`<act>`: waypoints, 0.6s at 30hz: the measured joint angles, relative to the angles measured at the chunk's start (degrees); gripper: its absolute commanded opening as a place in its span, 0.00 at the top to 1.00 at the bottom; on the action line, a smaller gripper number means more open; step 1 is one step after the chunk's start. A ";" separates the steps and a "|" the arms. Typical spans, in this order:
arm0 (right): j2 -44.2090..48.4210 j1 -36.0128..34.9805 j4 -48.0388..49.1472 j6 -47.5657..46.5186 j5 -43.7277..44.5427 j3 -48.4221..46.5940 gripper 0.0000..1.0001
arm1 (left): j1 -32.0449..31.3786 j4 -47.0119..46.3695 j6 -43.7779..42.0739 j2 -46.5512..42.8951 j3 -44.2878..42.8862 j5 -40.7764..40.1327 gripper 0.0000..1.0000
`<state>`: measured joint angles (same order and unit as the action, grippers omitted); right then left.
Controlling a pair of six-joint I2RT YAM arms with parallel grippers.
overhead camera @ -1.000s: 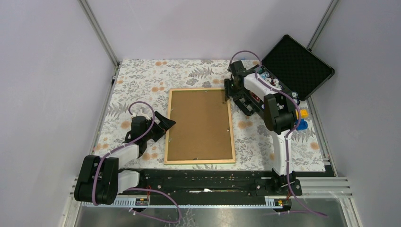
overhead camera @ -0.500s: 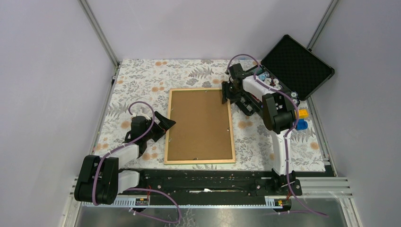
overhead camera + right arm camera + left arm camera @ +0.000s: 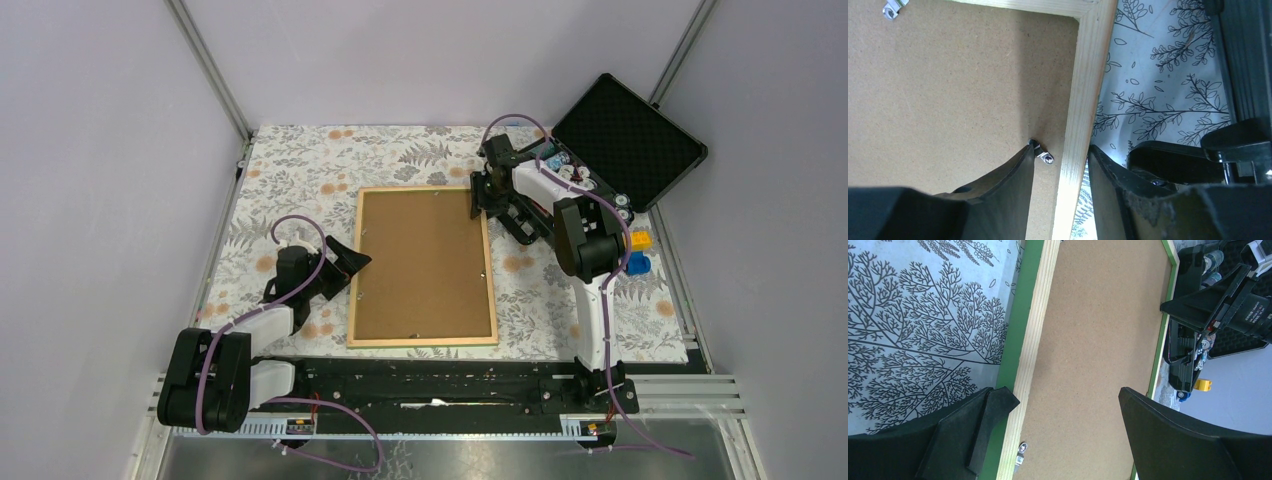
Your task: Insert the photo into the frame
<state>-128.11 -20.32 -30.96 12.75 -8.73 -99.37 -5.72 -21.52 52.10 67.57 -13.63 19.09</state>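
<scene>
A: As the lot is laid out on the floral cloth [image 3: 300, 170], what is listed first?

B: Item one: the frame [image 3: 420, 342], laid face down near the middle of the cloth, with its light wood back rails turned up. A green outer edge is seen along its sides in the left wrist view. The recess is filled by a brown backing panel [image 3: 420, 265]. Whether the photo lies beneath it cannot be told.

A: How is the right gripper [image 3: 1059, 148] entered?

B: It is positioned at the frame's far right corner, with the jaws held partway apart astride the right rail. One finger [image 3: 1013, 175] is placed on the backing panel, its tip against a small metal tab [image 3: 1044, 157]. The other is placed just outside the rail, over the cloth. Nothing is seen to be clamped.

A: And the left gripper [image 3: 1063, 391]?

B: It is recorded at the frame's left edge, toward the near half, with the jaws spread wide and nothing held. One finger is seen at the green edge, the other above the backing panel. A second metal tab [image 3: 1020, 459] is noted beside the first finger.

A: Sundries?

B: An open black case [image 3: 630, 135] is listed at the far right of the table, behind the right arm. A yellow block [image 3: 641, 240] and a blue block [image 3: 637, 264] are noted just beside that arm.
</scene>
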 measured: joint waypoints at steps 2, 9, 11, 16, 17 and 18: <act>-0.04 0.02 -0.02 0.55 0.33 -0.02 0.64 | 0.00 -0.04 0.02 0.00 0.04 0.02 0.01; -0.07 0.13 0.61 4.66 1.90 -0.09 0.70 | 0.26 -0.35 0.02 0.00 0.15 0.07 0.01; -0.09 0.13 0.59 5.40 2.10 -0.09 0.70 | 0.33 -0.37 0.02 0.00 0.15 0.17 0.01; -0.09 0.02 0.46 7.67 3.21 -0.09 0.79 | 0.48 -0.39 0.02 0.02 0.17 0.39 0.01; -0.09 -0.04 0.44 8.26 3.50 -0.09 0.85 | 0.50 -0.39 0.02 0.02 0.17 0.42 0.01; -0.09 -0.04 0.42 8.79 3.65 -0.09 0.98 | 0.52 -0.42 0.02 0.02 0.20 0.44 0.01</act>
<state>-128.20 -20.36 -30.55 21.54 -5.08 -99.46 -5.19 -21.93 52.12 67.59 -13.43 19.53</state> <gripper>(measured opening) 0.350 0.987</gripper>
